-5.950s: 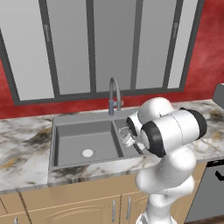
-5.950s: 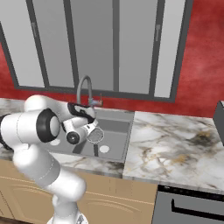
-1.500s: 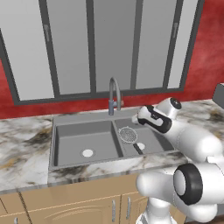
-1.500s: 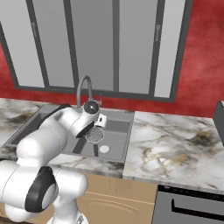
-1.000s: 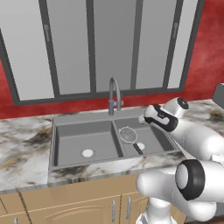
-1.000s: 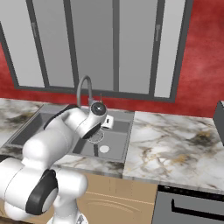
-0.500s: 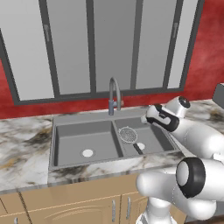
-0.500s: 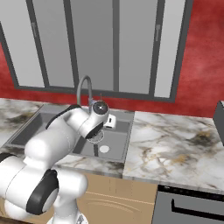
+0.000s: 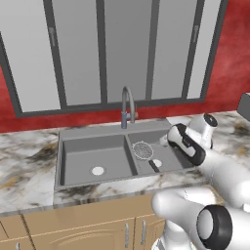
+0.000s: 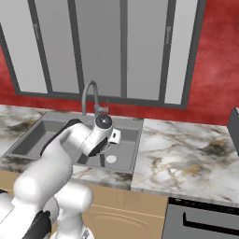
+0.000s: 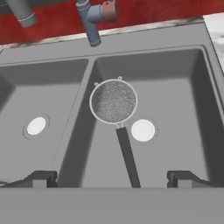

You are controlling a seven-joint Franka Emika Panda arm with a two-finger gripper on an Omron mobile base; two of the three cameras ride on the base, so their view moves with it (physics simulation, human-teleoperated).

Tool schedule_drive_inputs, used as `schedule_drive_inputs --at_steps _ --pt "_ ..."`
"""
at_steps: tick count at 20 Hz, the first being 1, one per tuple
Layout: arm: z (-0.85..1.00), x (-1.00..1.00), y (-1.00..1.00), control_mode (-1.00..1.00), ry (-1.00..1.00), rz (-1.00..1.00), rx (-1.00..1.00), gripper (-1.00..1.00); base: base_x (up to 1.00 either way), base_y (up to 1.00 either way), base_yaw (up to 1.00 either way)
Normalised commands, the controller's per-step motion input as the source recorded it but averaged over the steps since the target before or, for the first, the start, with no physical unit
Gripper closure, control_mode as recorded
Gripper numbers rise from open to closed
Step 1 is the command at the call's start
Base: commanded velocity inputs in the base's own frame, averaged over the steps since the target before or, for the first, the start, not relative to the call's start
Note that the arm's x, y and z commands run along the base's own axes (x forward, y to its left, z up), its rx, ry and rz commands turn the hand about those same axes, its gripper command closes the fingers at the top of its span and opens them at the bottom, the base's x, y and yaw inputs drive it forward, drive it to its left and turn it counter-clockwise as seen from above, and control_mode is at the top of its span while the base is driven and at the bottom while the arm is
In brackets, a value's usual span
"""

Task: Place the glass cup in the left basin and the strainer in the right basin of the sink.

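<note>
The strainer [image 11: 113, 101] lies in the right basin [image 11: 179, 96] of the sink [image 9: 93, 131]. Its mesh bowl sits near the divider, and its dark handle [image 11: 128, 157] points back at my hand beside the white drain. From the left base view the strainer [image 9: 142, 150] rests free on the basin floor. My gripper [image 11: 111, 179] hovers above the right basin, open, with nothing between its fingers. It also shows as the gripper [image 9: 169, 138] and the gripper [image 10: 113, 138] in the base views. The left basin [image 11: 43, 96] holds just its white drain. The glass cup is out of view.
The arched faucet [image 9: 126, 105] rises behind the divider, and its spout [image 11: 92, 22] hangs beyond the strainer. Marble counter [image 10: 186, 154] stretches to the right. A dark appliance [image 10: 235, 123] stands at the far right edge. Window panes and a red wall back the sink.
Over the last second and a half my hand has drawn back a little to the right, away from the strainer. The strainer has stayed put in the right basin.
</note>
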Motion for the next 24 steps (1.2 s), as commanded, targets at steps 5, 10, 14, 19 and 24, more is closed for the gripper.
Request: schedule_drive_inputs --at_steps 5,10,14,19,24 --pt "-0.17 -0.26 0.07 -1.00 0.00 0.00 -0.02 -1.00 0.00 0.00 0.00" --pt "-0.15 0.00 0.01 -1.00 0.00 0.00 -0.01 -1.00 0.00 0.00 0.00" --pt "0.02 0.06 -0.01 -1.00 0.00 0.00 -0.12 -1.00 0.00 0.00 0.00" --pt "0.15 0.38 -0.11 -1.00 0.00 -0.06 -0.18 -1.00 0.00 0.00 0.00" --pt "0.27 0.59 -0.23 -1.00 0.00 -0.12 -0.16 -1.00 0.00 0.00 0.00"
